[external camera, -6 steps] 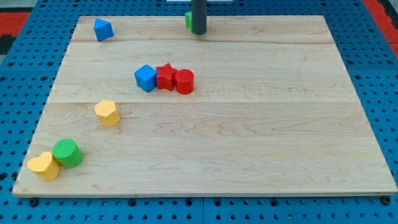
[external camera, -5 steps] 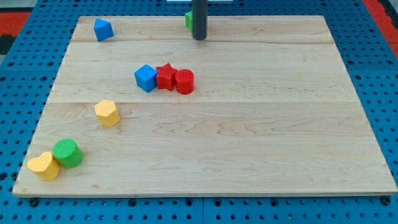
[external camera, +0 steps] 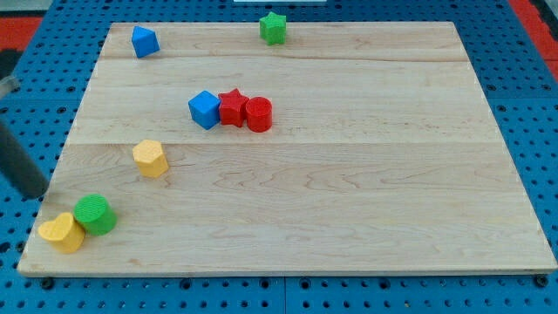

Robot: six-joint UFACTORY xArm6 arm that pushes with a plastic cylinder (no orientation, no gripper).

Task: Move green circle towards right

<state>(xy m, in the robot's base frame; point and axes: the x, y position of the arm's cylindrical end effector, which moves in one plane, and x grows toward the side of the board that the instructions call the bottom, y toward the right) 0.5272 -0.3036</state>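
Note:
The green circle [external camera: 95, 214] sits near the board's bottom left corner, touching a yellow block [external camera: 62, 232] on its left. My rod comes in from the view's left edge, and my tip [external camera: 36, 195] is just off the board's left edge, up and to the left of the green circle, a short gap away from it.
A yellow hexagon block [external camera: 150, 158] lies above and right of the green circle. A blue cube [external camera: 204, 109], red star [external camera: 232, 106] and red cylinder [external camera: 258, 114] cluster mid-board. A blue block [external camera: 144, 41] and a green star [external camera: 273, 28] sit by the top edge.
The rod has moved from the top edge, where it covered the green star, to the view's left side near the green circle. No block has moved.

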